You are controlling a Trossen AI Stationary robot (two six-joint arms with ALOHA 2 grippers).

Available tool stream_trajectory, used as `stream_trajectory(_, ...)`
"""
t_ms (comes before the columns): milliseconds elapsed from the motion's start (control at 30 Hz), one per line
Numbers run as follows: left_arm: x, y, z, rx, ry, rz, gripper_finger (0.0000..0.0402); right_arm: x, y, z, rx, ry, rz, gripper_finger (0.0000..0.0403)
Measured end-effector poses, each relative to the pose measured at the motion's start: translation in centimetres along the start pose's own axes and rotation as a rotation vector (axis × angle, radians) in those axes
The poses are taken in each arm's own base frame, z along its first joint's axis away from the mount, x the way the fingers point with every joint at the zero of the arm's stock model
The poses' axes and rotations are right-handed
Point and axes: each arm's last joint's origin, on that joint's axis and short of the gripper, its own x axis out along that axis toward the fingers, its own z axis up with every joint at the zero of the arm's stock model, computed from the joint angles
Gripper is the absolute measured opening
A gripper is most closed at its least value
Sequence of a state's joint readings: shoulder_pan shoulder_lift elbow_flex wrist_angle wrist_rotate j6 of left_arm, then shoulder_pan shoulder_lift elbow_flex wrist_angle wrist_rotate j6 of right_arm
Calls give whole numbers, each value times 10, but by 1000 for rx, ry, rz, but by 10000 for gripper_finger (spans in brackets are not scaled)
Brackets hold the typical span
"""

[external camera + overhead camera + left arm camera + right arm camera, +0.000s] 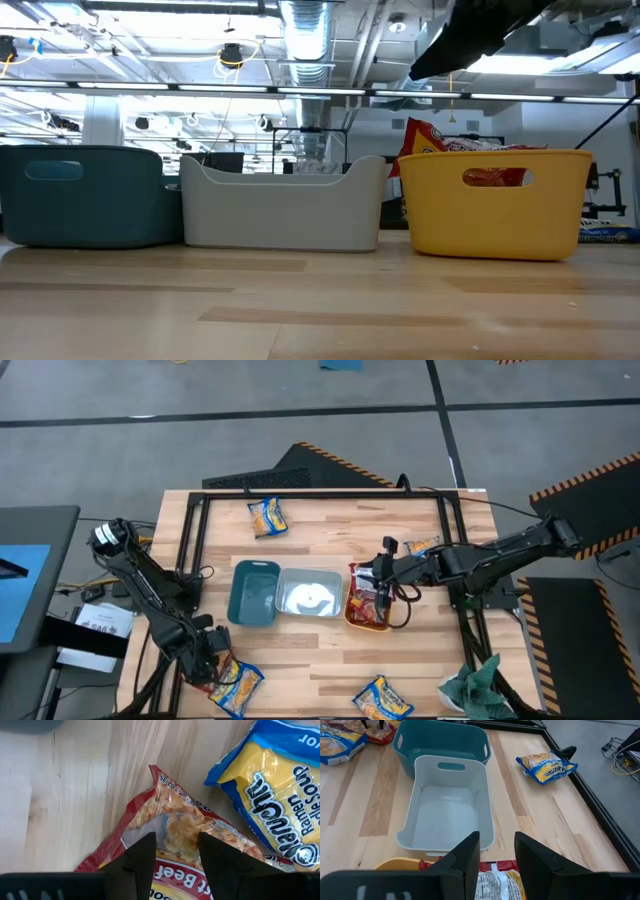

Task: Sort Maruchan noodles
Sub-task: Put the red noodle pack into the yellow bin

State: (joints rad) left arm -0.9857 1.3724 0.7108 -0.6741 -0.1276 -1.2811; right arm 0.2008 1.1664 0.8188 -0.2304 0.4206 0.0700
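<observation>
**A:** Where is your left gripper (175, 852), and what is it doing?

**B:** It is at the near left corner of the table. My fingers (142, 855) are narrowly apart and stand over a red beef packet (175, 827), near its clear window. I cannot tell if they already touch it. A yellow-and-blue packet (272, 800) lies just beside it and partly over it.

**A:** How will you do this step well?

**B:** I think I should come straight down and close on the crinkly edge of the red packet only, so the yellow one is not dragged with it. Then lift slowly, because the film can slip.

**A:** Which way does the red packet point?

**B:** One corner points to the teal bin (254, 592). In the high view it is mostly hidden under my arm, so its long axis on the table I cannot tell surely.

**A:** And your right gripper (496, 851)?

**B:** It hangs over the orange bin (354, 622), fingers a little apart and holding nothing, above the red packets (368, 598) inside. The light grey bin (447, 810) is in the middle. More yellow packets lie at the far side (267, 516) and the near edge (383, 700).
</observation>
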Motion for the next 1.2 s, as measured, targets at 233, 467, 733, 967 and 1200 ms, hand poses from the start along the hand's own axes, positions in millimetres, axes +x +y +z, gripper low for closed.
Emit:
stream_trajectory(233,4,6,-2,66,6,32,50,0,0,0,0,0,0,143)
stream_trajectory(467,-1,3,0,130,-2,38,2,0,0,0,0,0,0,143)
stream_trajectory(733,-57,4,13,140,-113,103,0,0,0,0,0,0,0,143)
stream_trajectory(967,-114,7,32,146,-296,70,0,0,0,0,0,0,0,143)
stream_trajectory(1200,-152,4,55,214,-451,41,0,0,0,0,0,0,0,143)
